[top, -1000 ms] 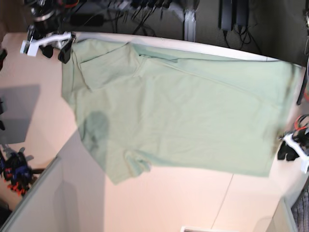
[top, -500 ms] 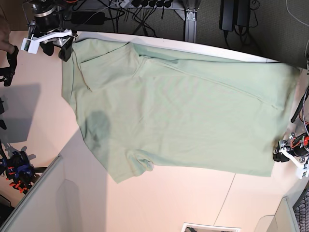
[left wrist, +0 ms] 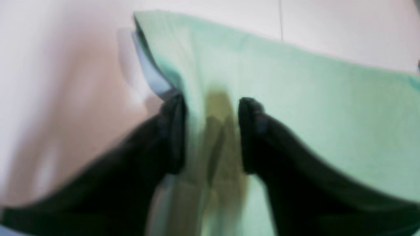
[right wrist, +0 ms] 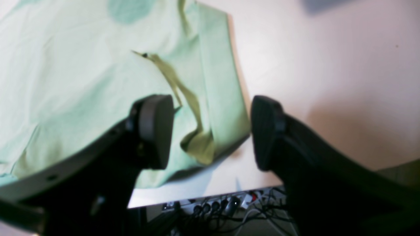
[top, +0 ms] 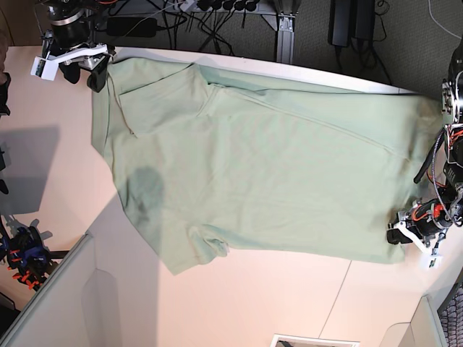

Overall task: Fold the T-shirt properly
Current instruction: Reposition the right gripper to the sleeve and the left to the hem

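The pale green T-shirt [top: 275, 166] lies spread flat across the table [top: 275, 303]. My right gripper [top: 83, 76] is at the shirt's far left corner by the table's back edge. In the right wrist view it [right wrist: 211, 131] is open, with its jaws on either side of the shirt's folded edge [right wrist: 82, 82]. My left gripper [top: 398, 236] is at the shirt's near right hem corner. In the blurred left wrist view it [left wrist: 211, 134] stands open with the jaws apart and the shirt's cloth [left wrist: 295, 98] running between the fingertips.
Cables and a power strip [top: 217, 14] hang beyond the table's back edge, also in the right wrist view [right wrist: 216, 206]. A grey panel [top: 65, 303] stands at the front left, with clamps [top: 25, 260] beside it. A darker patch [top: 145, 191] marks the shirt.
My left gripper has moved left and inward onto the shirt's near right hem corner. My right gripper has stayed at the far left corner. The shirt lies as before.
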### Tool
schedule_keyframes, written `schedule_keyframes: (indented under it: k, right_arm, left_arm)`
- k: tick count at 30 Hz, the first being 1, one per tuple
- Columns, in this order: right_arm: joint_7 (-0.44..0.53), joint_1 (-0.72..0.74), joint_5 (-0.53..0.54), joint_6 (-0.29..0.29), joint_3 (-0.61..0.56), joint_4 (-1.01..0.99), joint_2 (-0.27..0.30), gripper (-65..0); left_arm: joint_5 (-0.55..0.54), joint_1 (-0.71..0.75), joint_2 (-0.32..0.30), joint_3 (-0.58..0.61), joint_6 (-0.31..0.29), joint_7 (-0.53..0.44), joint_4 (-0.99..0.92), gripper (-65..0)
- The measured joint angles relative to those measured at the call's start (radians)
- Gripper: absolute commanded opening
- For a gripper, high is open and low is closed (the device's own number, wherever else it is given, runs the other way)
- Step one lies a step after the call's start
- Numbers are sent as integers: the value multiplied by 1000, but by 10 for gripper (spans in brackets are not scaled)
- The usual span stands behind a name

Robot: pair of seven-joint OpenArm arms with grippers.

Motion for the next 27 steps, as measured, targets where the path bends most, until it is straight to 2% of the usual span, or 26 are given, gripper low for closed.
schedule_keyframes:
  k: [2,7,14,15,18,22,27]
  right_arm:
    - [6,0,0,0,0,0,0,-277]
    - [19,37,26,0,0,0,0,-277]
    - [21,213,26,-3,1,0,0,-277]
    - [22,240,28,-18,1,0,1,-277]
    - [23,325,-11,-121,-6,-8,8,-277]
    - [27,438,-66,-169,-64,-130,63,-277]
    - [29,640,-80,-182,-172,-494,165,-277]
  left_arm:
    - [5,8,0,0,-34,-7,-1,-650]
    - [4,10,0,1,-102,-14,-2,-650]
    - [-23,10,0,1,-106,-14,-2,-650]
    - [-23,11,0,1,-106,-13,-2,-650]
    - [-23,11,0,1,-106,-6,-1,-650]
    - [-23,13,0,1,-109,8,-1,-650]
    - [-37,26,-3,1,-114,21,1,-650]
